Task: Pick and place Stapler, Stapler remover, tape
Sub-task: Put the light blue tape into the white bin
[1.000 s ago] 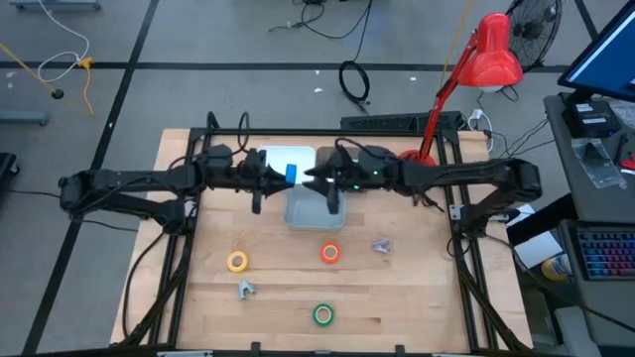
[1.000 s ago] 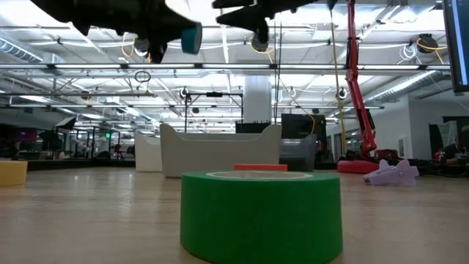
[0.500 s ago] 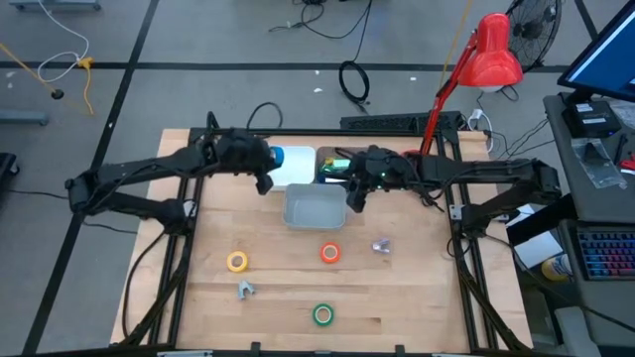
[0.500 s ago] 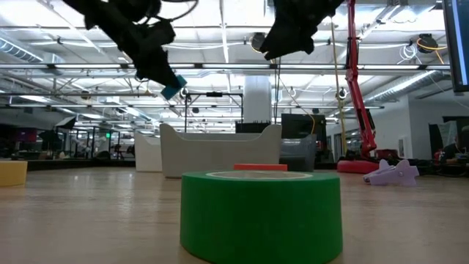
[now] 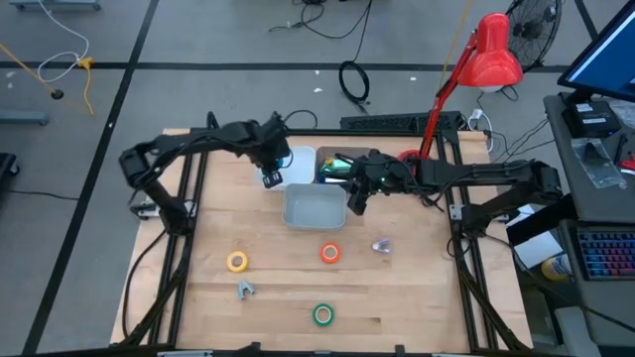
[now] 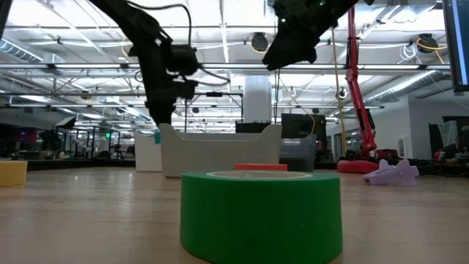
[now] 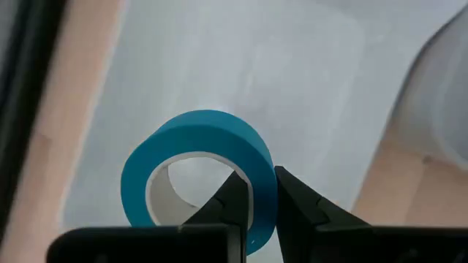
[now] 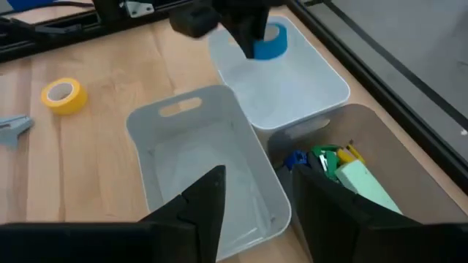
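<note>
My left gripper [image 5: 270, 178] points down over the white bin [image 5: 298, 159] at the far side, shut on the blue tape roll [image 7: 205, 124]; the right wrist view shows that roll [image 8: 272, 42] too. My right gripper [image 5: 349, 203] hangs open with nothing between its fingers, above the right rim of the grey bin [image 5: 316, 210]. The yellow roll [image 5: 236, 261], the orange-red roll [image 5: 329, 253] and the green roll [image 5: 322, 315] lie flat on the table. A small grey clawed piece [image 5: 245, 290] and a pale purple piece [image 5: 381, 245] also lie there. My left gripper pinches the blue roll's wall [image 7: 259, 157], one finger inside the ring's hole and one outside. The fingers come from above, pointing steeply down. The roll is held roughly flat at their tips over the white bin's inside; whether it touches the floor I cannot tell.
A dark bin [image 5: 347, 164] holding coloured bits stands right of the white bin. A red desk lamp [image 5: 486, 59] rises at the far right corner. Bare wood lies between the bins and the near edge, around the rolls.
My left gripper has lowered the blue roll over the white bin. It has tipped from nearly level to steeply down and sunk. My right gripper has drawn back a little toward the right and tipped downward.
</note>
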Robot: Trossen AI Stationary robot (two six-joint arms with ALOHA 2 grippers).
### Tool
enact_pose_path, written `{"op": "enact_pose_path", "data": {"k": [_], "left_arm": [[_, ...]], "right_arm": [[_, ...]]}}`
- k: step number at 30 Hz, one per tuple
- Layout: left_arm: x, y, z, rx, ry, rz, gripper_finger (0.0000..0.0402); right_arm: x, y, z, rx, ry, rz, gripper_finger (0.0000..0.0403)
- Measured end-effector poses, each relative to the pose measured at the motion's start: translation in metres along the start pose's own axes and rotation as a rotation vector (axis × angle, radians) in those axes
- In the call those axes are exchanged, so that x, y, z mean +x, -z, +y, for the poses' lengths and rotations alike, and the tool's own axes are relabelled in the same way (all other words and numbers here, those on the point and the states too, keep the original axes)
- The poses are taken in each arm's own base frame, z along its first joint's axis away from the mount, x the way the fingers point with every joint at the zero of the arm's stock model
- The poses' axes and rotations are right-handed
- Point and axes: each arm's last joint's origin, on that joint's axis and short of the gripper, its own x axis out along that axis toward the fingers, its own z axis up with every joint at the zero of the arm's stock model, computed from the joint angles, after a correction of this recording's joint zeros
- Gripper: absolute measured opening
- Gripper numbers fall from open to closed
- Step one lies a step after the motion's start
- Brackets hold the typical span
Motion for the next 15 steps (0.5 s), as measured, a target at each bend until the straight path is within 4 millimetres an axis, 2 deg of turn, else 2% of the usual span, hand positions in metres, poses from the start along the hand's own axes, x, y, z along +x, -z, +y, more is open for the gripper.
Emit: {"op": "enact_pose_path", "data": {"k": [5,15], "left_arm": [[0.023,0.003,0.005,0.009,0.026,0.083,0.0039],[0.043,0.004,0.013,0.014,0.008,0.127,0.0039]], "right_arm": [[0.002,0.001,0.000,0.002,-0.005,-0.021,0.0145],[0.002,-0.002,0.001,0.011,-0.011,-0.051,0.0144]]}}
